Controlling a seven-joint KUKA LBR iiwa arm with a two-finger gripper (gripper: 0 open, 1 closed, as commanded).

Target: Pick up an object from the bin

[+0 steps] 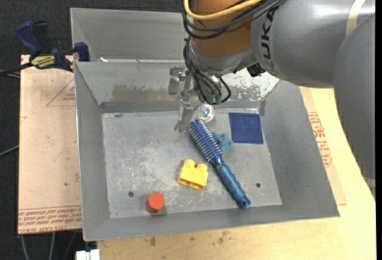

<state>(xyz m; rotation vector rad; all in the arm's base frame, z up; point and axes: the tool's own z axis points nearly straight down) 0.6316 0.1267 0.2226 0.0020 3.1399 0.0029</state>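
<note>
arm comes in from the right, orange wrist cover (224,8) over the back half of the grey bin (119,133). gripper (182,115) hangs low at the back centre of the floor, near the foot of the rear wall. cannot tell whether it is released or clenched. nearest things: a small shiny ball (205,113) just to its right, and the bristle head of a blue hairbrush (216,160), which lies diagonally with its handle pointing to the front right. a teal piece (227,144) touches the brush. blue flat square (246,128) further right. yellow block (193,173) beside the brush, front centre. red cylinder (156,202) near the front wall, well apart.
</note>
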